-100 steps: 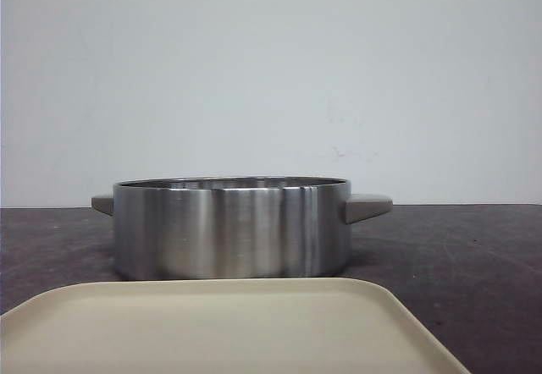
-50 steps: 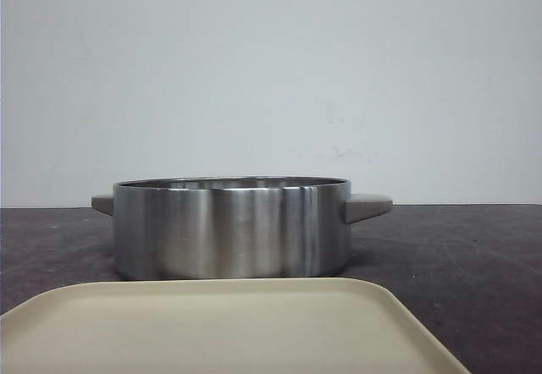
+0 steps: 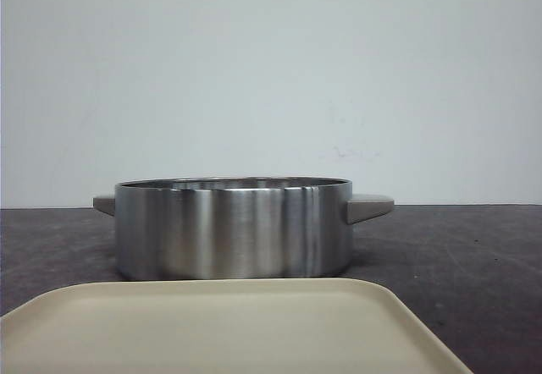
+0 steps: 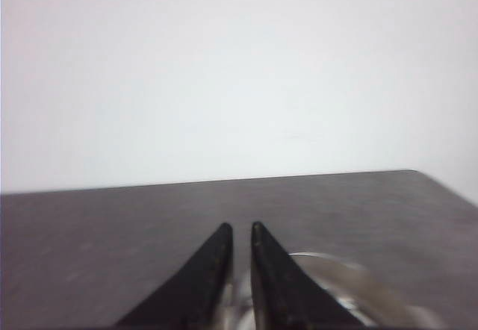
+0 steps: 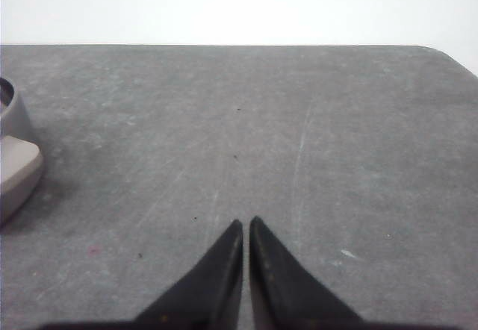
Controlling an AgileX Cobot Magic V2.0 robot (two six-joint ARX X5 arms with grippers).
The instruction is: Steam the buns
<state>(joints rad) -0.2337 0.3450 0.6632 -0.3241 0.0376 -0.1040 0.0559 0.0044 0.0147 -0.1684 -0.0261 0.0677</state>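
Note:
No buns show in any view; the inside of the steel pot [image 3: 233, 228] is hidden by its wall. The pot stands on the dark table behind a cream tray [image 3: 220, 327] whose visible surface is bare. Neither arm appears in the front view. In the left wrist view, my left gripper [image 4: 241, 229] hovers low over the table, its fingers nearly together with a thin gap. A blurred, glassy round thing [image 4: 351, 289] lies just under and beside them; I cannot tell if they touch it. My right gripper [image 5: 246, 223] is shut on nothing above bare table.
The pot has two grey side handles [image 3: 368, 207], and one handle [image 5: 16, 173] shows at the edge of the right wrist view. The table's rounded far corner [image 5: 448, 55] meets a plain white wall.

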